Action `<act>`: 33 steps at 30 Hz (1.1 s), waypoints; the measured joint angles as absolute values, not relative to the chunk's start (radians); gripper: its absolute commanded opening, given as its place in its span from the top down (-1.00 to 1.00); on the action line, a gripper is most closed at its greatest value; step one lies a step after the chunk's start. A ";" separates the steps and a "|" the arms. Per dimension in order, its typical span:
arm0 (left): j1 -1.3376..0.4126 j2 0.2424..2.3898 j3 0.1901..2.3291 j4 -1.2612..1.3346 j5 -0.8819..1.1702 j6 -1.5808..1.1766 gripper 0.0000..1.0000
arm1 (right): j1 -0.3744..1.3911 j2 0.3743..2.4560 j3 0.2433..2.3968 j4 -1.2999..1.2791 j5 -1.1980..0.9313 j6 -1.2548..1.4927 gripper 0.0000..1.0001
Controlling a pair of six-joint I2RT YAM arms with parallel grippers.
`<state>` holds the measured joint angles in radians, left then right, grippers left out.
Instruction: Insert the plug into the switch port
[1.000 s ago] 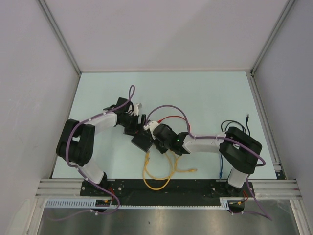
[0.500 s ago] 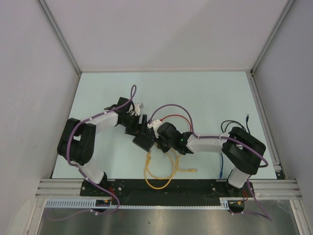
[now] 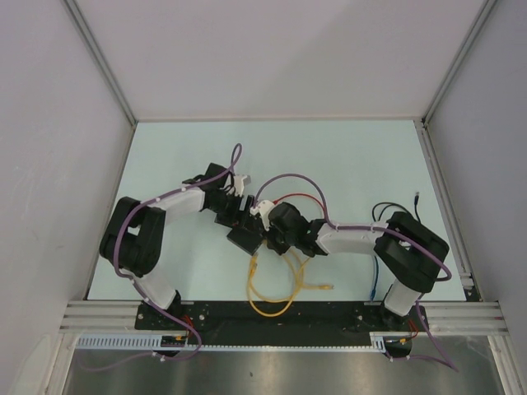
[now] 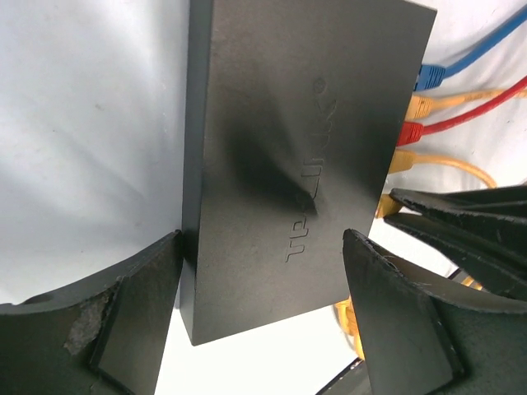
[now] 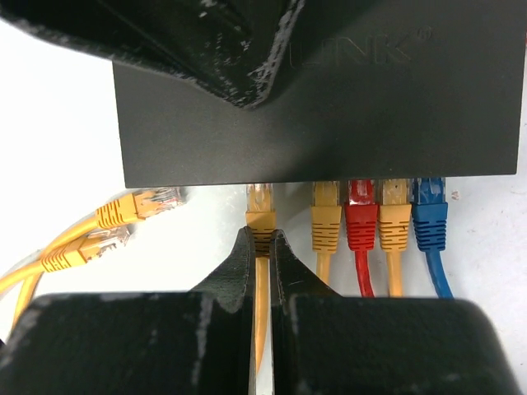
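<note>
The switch (image 4: 296, 148) is a flat matte-black box lying on the white table. My left gripper (image 4: 262, 247) straddles its near end, with a finger against each side, holding it. In the right wrist view, the switch (image 5: 329, 115) has yellow, red, yellow and blue plugs seated in its sockets. My right gripper (image 5: 261, 239) is shut on a yellow plug (image 5: 261, 216), whose clear tip is at the switch's socket edge, left of the seated plugs. In the top view both grippers meet at the switch (image 3: 240, 240), the left gripper (image 3: 229, 212) behind it and the right gripper (image 3: 262, 230) to its right.
Two loose yellow plugs (image 5: 136, 204) lie left of the held plug. Yellow cable loops (image 3: 268, 296) lie near the front edge. A red cable (image 3: 292, 197), a blue cable (image 3: 375, 280) and a black cable (image 3: 395, 210) run to the right. Walls enclose the table.
My right gripper has barely moved with the yellow plug, still at the switch. My left wrist has shifted slightly right and further back.
</note>
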<state>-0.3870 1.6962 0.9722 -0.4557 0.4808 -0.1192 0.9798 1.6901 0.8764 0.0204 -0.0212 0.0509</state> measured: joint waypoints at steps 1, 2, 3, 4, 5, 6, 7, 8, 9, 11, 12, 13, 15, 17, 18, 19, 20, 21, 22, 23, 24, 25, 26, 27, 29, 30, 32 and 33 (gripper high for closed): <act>-0.389 1.696 0.973 -0.456 0.479 -0.115 -0.64 | 0.974 1.689 0.876 0.020 -0.028 0.048 1.00; -0.392 1.696 0.973 -0.455 0.479 -0.111 -0.64 | 0.970 1.688 0.875 0.020 -0.035 0.047 1.00; -0.394 1.696 0.973 -0.455 0.479 -0.109 -0.64 | 0.965 1.687 0.874 0.020 -0.040 0.047 1.00; -0.397 1.696 0.973 -0.455 0.478 -0.104 -0.64 | 0.963 1.687 0.873 0.021 -0.043 0.047 1.00; -0.401 1.696 0.973 -0.454 0.477 -0.103 -0.63 | 0.961 1.686 0.871 0.022 -0.046 0.047 1.00; -0.405 1.696 0.973 -0.453 0.475 -0.100 -0.63 | 0.960 1.686 0.870 0.023 -0.048 0.047 1.00; -0.408 1.696 0.973 -0.453 0.472 -0.096 -0.63 | 0.960 1.686 0.868 0.026 -0.051 0.047 1.00; -0.413 1.696 0.973 -0.453 0.469 -0.094 -0.62 | 0.960 1.686 0.867 0.028 -0.054 0.047 1.00; -0.418 1.695 0.973 -0.453 0.464 -0.092 -0.63 | 0.960 1.686 0.865 0.030 -0.055 0.047 1.00; -0.430 1.694 0.974 -0.455 0.450 -0.082 -0.62 | 0.960 1.686 0.864 0.033 -0.059 0.047 1.00; -0.437 1.694 0.976 -0.456 0.442 -0.076 -0.61 | 0.960 1.686 0.864 0.033 -0.061 0.047 1.00; -0.444 1.694 0.977 -0.457 0.435 -0.068 -0.60 | 0.960 1.686 0.864 0.033 -0.062 0.046 1.00; -0.458 1.694 0.979 -0.460 0.422 -0.050 -0.59 | 0.960 1.686 0.864 0.033 -0.062 0.040 1.00; -0.463 1.694 0.980 -0.463 0.417 -0.038 -0.56 | 0.960 1.685 0.864 0.030 -0.065 0.029 1.00; -0.464 1.694 0.981 -0.464 0.417 -0.027 -0.55 | 0.960 1.684 0.865 0.028 -0.066 0.025 1.00; -0.466 1.694 0.981 -0.464 0.416 -0.023 -0.54 | 0.960 1.683 0.865 0.027 -0.067 0.020 1.00; -0.467 1.694 0.981 -0.465 0.416 -0.017 -0.54 | 0.958 1.681 0.865 0.025 -0.067 0.012 1.00; -0.469 1.694 0.981 -0.465 0.416 -0.013 -0.53 | 0.957 1.680 0.865 0.020 -0.069 0.005 1.00; -0.474 1.694 0.981 -0.466 0.416 -0.006 -0.53 | 0.953 1.678 0.866 0.014 -0.070 -0.003 1.00; -0.475 1.694 0.981 -0.466 0.416 -0.001 -0.52 | 0.952 1.678 0.866 0.012 -0.072 -0.006 1.00; -0.478 1.694 0.981 -0.466 0.416 0.004 -0.52 | 0.949 1.678 0.866 0.010 -0.075 -0.010 1.00; -0.480 1.694 0.981 -0.467 0.416 0.009 -0.52 | 0.947 1.677 0.867 0.009 -0.078 -0.013 1.00; -0.482 1.694 0.981 -0.467 0.415 0.012 -0.52 | 0.945 1.677 0.868 0.008 -0.081 -0.016 1.00; -0.483 1.694 0.981 -0.468 0.414 0.017 -0.51 | 0.944 1.677 0.870 0.005 -0.084 -0.020 1.00; -0.485 1.693 0.981 -0.469 0.412 0.022 -0.52 | 0.944 1.677 0.876 -0.005 -0.088 -0.022 1.00; -0.486 1.693 0.981 -0.469 0.412 0.026 -0.51 | 0.944 1.678 0.881 -0.015 -0.089 -0.024 1.00; -0.490 1.692 0.981 -0.469 0.413 0.028 -0.50 | 0.944 1.682 0.896 -0.039 -0.089 -0.028 1.00; -0.491 1.692 0.981 -0.470 0.413 0.028 -0.51 | 0.945 1.686 0.905 -0.050 -0.089 -0.031 1.00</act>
<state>-0.4908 1.6920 0.9813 -0.4698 0.4126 0.0284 0.9451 1.6859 0.9047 -0.0498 -0.0887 -0.0315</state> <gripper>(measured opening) 0.765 0.034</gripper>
